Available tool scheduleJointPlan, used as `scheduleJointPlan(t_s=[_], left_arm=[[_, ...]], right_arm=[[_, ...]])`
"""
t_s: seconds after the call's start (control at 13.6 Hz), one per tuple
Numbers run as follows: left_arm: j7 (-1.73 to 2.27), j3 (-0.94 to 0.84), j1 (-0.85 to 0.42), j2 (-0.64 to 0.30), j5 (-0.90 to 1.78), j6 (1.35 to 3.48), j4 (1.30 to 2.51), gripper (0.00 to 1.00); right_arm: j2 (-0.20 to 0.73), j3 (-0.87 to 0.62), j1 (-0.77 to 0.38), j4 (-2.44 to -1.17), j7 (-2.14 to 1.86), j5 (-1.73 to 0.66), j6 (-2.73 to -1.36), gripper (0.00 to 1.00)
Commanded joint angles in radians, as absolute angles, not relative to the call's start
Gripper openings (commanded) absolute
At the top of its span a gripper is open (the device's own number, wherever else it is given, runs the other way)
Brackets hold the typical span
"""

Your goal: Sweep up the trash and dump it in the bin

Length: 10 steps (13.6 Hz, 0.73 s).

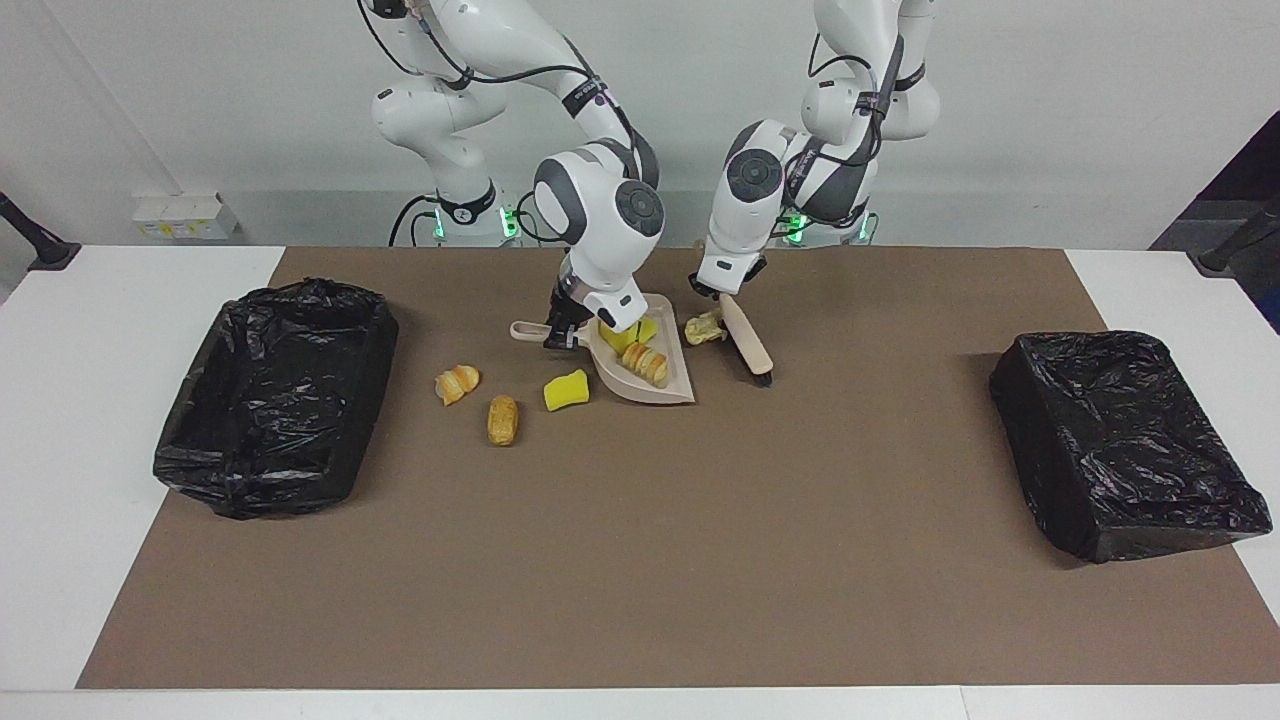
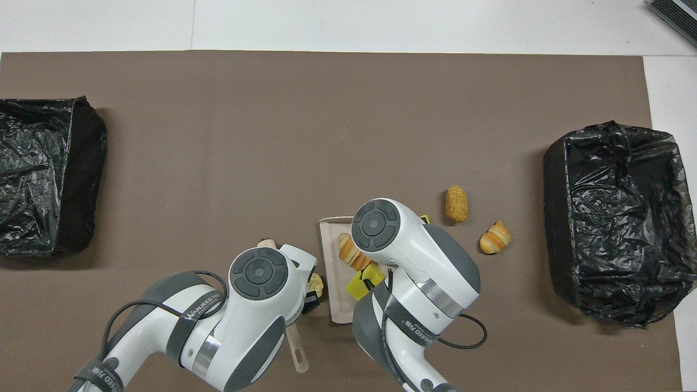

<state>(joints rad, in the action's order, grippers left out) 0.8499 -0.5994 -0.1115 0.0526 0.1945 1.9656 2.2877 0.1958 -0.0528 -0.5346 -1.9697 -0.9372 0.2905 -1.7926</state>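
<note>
Beige plastic dustpan (image 1: 655, 385) sits tilted near mid-table on the brown mat (image 1: 640, 560), its handle end lifted and its wide lip down on the mat. Right gripper (image 1: 560, 335) has its jaws closed tight on the dustpan's handle. Inside the pan: a yellow sponge chunk w/ green backing (image 1: 628, 335) and a tan ridged bread-like piece (image 1: 648, 364); from overhead the same two show partly under the right arm, sponge (image 2: 360, 283) and bread (image 2: 348, 253).

Left gripper (image 1: 722, 296) is clamped on the handle of a wooden-handled brush w/ dark bristles (image 1: 748, 345); brush slants down, bristle tip at the mat, just beside the dustpan toward the left arm's end. A pale crumpled yellowish scrap (image 1: 705, 327) lies on the mat between pan and brush, close to both.

Trash outside the pan, all toward the right arm's end: a loose yellow sponge block (image 1: 566, 390) near the pan's handle end, an oval brown bread roll (image 1: 502, 420), and an orange-tan croissant-like piece (image 1: 457, 383) nearer the robots than the roll.

Two bins lined w/ black plastic bags sit well apart at either end of the mat: one at the right arm's end (image 1: 275, 395), one at the left arm's end (image 1: 1130, 445).
</note>
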Motion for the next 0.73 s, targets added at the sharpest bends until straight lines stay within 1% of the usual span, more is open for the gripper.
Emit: scheduleJointPlan(t_s=[0.0, 0.22, 0.37, 0.66], left_arm=[[0.793, -0.598, -0.103, 0.097, 0.181, 1.927, 2.316, 0.00], [0.792, -0.601, -0.109, 0.098, 0.183, 1.937, 2.319, 0.00], [0.802, -0.603, -0.118, 0.089, 0.187, 2.006, 2.319, 0.00], [0.815, -0.603, -0.187, 0.080, 0.196, 2.112, 2.309, 0.00]], right_arm=[[0.164, -0.058, -0.523, -2.003, -0.920, 0.299, -1.819, 0.00], [0.164, -0.058, -0.518, -2.010, -0.920, 0.299, -1.830, 0.00], [0.164, -0.058, -0.518, -2.011, -0.919, 0.298, -1.832, 0.00], [0.163, -0.058, -0.519, -2.011, -0.905, 0.279, -1.832, 0.00]])
